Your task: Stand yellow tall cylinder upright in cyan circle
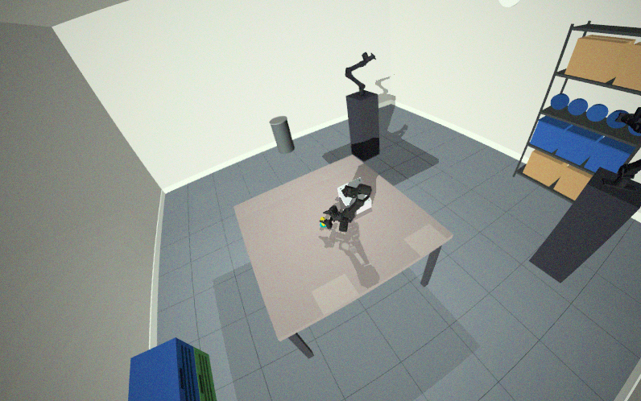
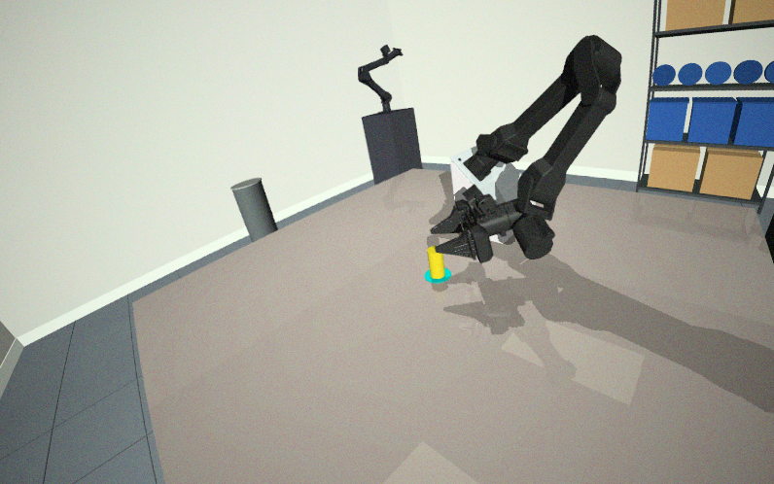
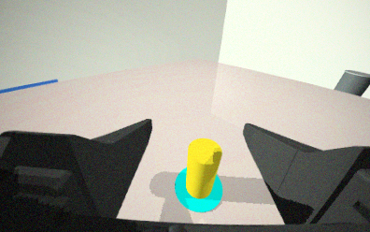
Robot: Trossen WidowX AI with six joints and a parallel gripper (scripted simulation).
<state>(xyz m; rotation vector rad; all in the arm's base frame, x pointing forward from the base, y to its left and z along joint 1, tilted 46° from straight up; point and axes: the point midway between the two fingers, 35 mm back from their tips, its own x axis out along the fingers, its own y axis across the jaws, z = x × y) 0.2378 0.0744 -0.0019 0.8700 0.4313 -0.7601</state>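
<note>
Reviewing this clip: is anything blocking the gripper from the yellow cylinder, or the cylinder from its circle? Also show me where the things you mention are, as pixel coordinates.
Nothing visible: the yellow cylinder [image 1: 322, 219] [image 2: 436, 263] [image 3: 201, 175] already stands on the cyan circle [image 1: 322, 225] [image 2: 429, 276] [image 3: 216, 193], before the open gripper [image 1: 324, 221] [image 2: 434, 239] [image 3: 198, 125].

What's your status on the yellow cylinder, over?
Tool open, nothing gripped. Yellow cylinder upright on cyan circle. No obstruction seen around it except the tool's own fingers.

Cylinder [image 1: 322, 219] [image 2: 436, 262] [image 3: 202, 169]: yellow, tall, upright, ungripped. Circle [image 2: 437, 280] [image 3: 201, 205]: cyan, flat on bench [image 1: 283, 264] [image 2: 297, 364] [image 3: 117, 103], beneath the cylinder.
</note>
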